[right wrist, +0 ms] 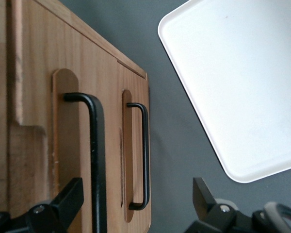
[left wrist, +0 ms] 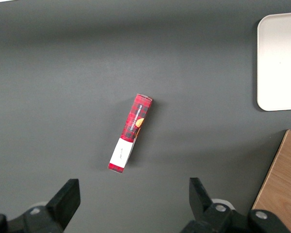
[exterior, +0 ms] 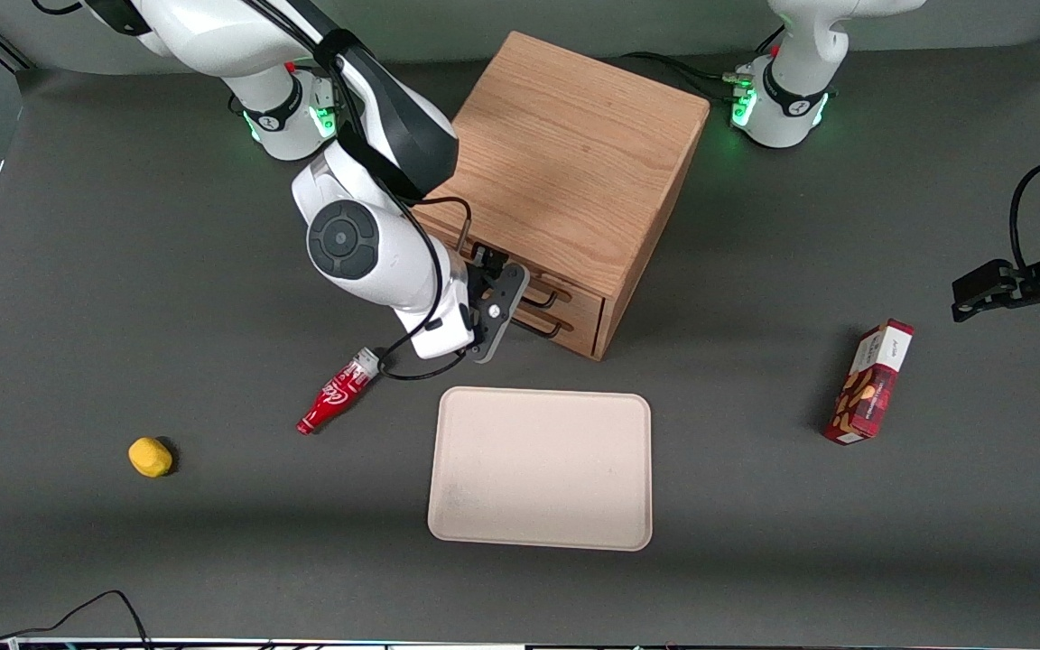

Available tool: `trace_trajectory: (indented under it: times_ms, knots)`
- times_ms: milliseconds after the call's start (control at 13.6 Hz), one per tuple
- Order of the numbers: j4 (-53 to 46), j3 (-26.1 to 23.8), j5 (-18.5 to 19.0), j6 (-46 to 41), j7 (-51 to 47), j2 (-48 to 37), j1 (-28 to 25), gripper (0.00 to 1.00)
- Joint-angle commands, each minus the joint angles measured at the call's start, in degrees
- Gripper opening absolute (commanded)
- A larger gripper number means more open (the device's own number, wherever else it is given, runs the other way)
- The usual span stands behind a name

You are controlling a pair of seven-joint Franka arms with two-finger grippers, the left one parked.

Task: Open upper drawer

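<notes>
The oak cabinet (exterior: 565, 153) stands at the middle of the table with its two drawers facing the front camera. The upper drawer (exterior: 580, 291) looks shut, flush with the cabinet face, and its black bar handle (exterior: 545, 296) sits just above the lower drawer's handle (exterior: 549, 329). My right gripper (exterior: 513, 305) is open right in front of the drawer fronts. In the right wrist view the gripper (right wrist: 136, 204) is open and holds nothing. The upper drawer's thick handle (right wrist: 98, 160) lies between its fingertips (right wrist: 70, 196), close to one of them. The lower handle (right wrist: 144, 155) is also between them.
A beige tray (exterior: 541, 469) lies nearer the front camera than the cabinet and shows in the right wrist view (right wrist: 242, 87). A red bottle (exterior: 335, 397) lies below the wrist. A yellow object (exterior: 150, 457) lies toward the working arm's end, and a red box (exterior: 869, 381) toward the parked arm's.
</notes>
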State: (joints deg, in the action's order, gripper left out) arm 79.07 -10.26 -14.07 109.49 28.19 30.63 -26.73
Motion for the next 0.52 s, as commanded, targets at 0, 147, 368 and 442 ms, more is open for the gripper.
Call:
trace_trajectory:
  times_ms: [0, 147, 368, 442]
  knots:
    - [1.44, -0.55, -1.57, 2.39, 1.78, 0.05, 0.45, 1.0]
    - [1.35, -0.55, -1.31, 2.75, 2.83, 0.4, 0.63, 1.0]
    - [0.91, -0.29, -0.26, 3.27, 3.36, 1.28, 0.98, 1.0]
    - [0.74, -0.2, 1.4, 3.27, 3.36, 1.54, 1.07, 1.0]
